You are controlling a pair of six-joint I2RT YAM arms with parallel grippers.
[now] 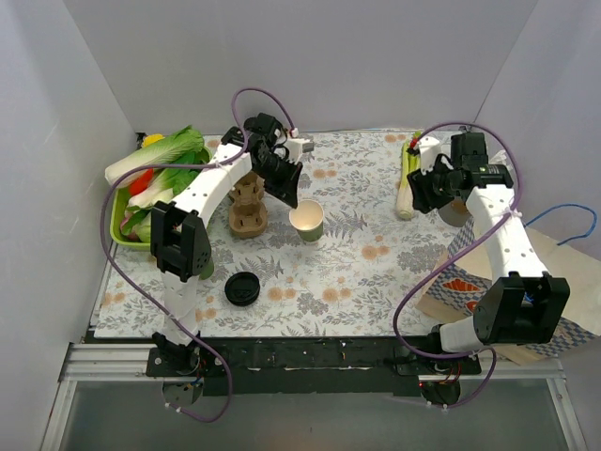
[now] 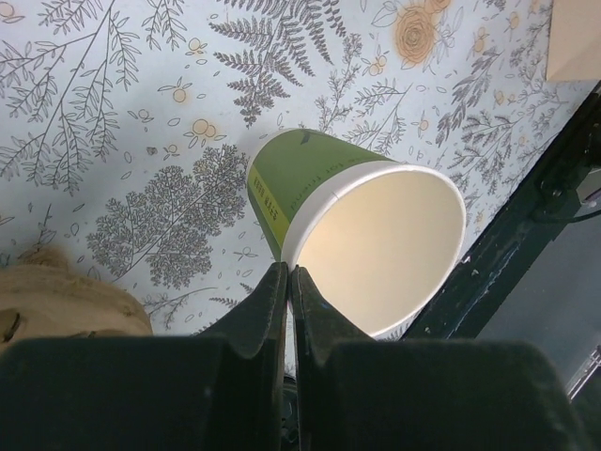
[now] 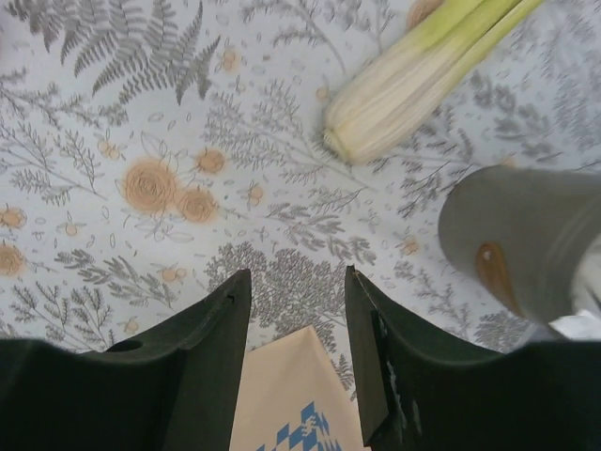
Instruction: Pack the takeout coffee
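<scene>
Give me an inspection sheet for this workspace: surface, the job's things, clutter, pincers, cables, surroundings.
Surface: floral-print tablecloth, no spills seen.
Job's things: small green paper cup upright, lidless, empty inside; round black plastic lid lies apart, nearer the arm bases.
Clutter: brown cardboard stack; green plastic tray of vegetables; pale leek stalk; grey cylindrical container; tan paper bag.
Pincers: left pincer shut at the cup's rim, grip unclear; right pincer open, empty, above the bag.
Cables: purple cables loop off both arms; blue cable at right.
Surroundings: white walls.
</scene>
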